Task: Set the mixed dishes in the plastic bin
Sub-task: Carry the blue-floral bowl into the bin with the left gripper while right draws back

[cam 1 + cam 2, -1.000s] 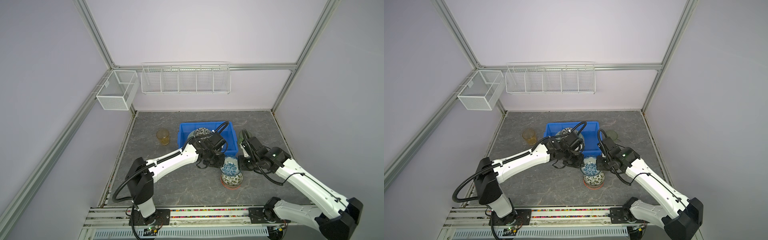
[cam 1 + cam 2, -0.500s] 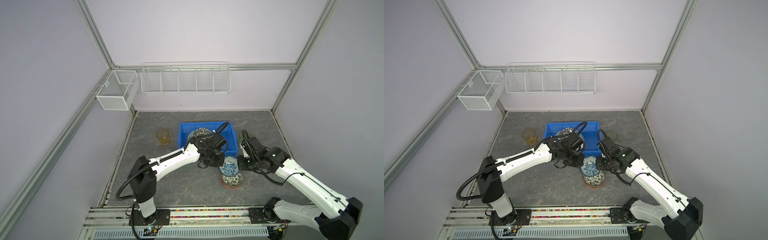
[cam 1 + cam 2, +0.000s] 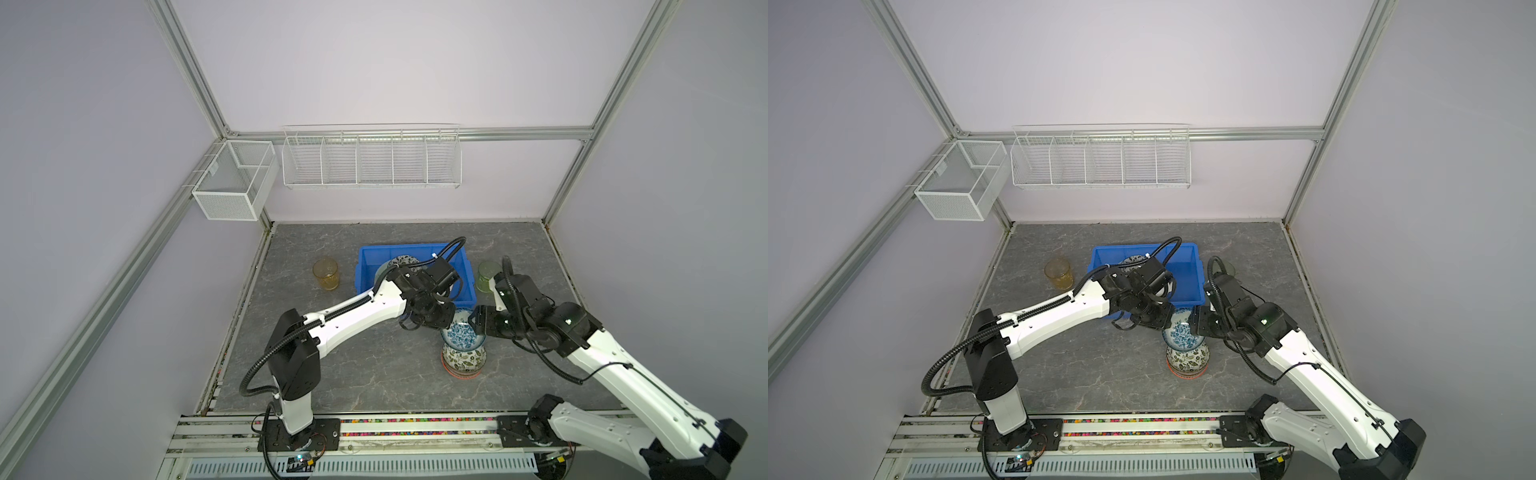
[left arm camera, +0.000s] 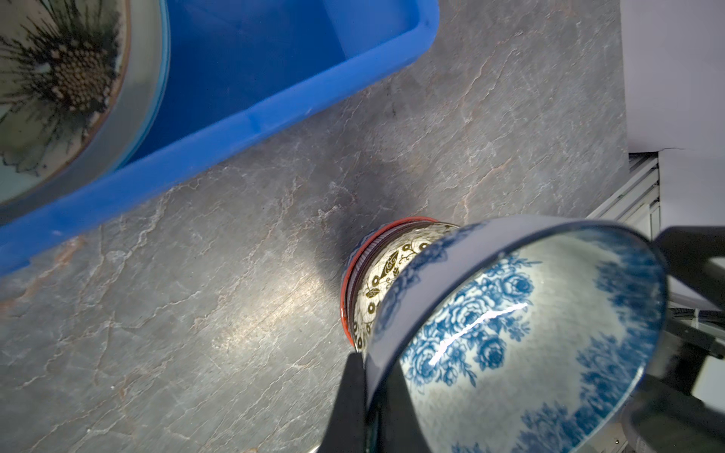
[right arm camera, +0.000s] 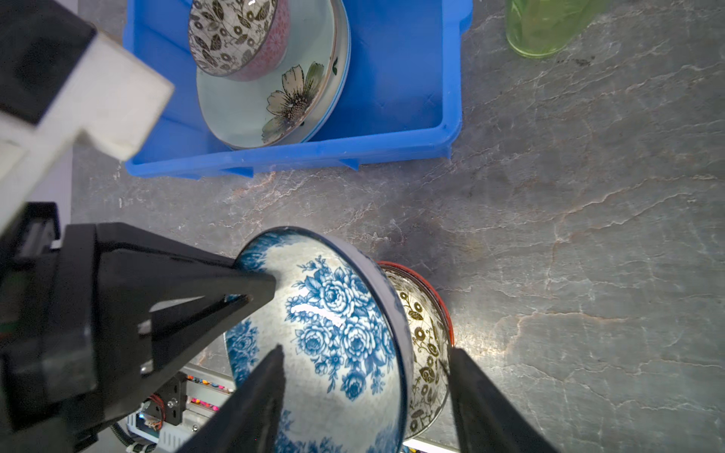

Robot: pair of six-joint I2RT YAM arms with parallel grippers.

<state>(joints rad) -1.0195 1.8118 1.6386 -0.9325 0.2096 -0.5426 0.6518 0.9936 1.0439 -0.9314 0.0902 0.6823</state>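
Dishes: blue-rose bowl [image 3: 461, 334] tilted over leaf-patterned bowl [image 3: 462, 362], on tabletop [image 3: 374, 365] just near-right of plastic bin [image 3: 362, 270].
Bin contents: flower plate [image 5: 243, 106] with small bowl [image 5: 231, 35] on it.
Left end effector [image 4: 370, 408]: clamped on blue-rose bowl's rim.
Right end effector [image 5: 365, 400]: jaws apart, straddling that rim.
Cups: amber cup [image 3: 326, 273] left of bin; green cup [image 3: 487, 276] right.

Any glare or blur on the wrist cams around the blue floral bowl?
Left wrist: white glare streak inside the blue floral bowl, bright sheen on the table, flower plate soft. Right wrist: same streak on the bowl, left arm's white housing looks soft.
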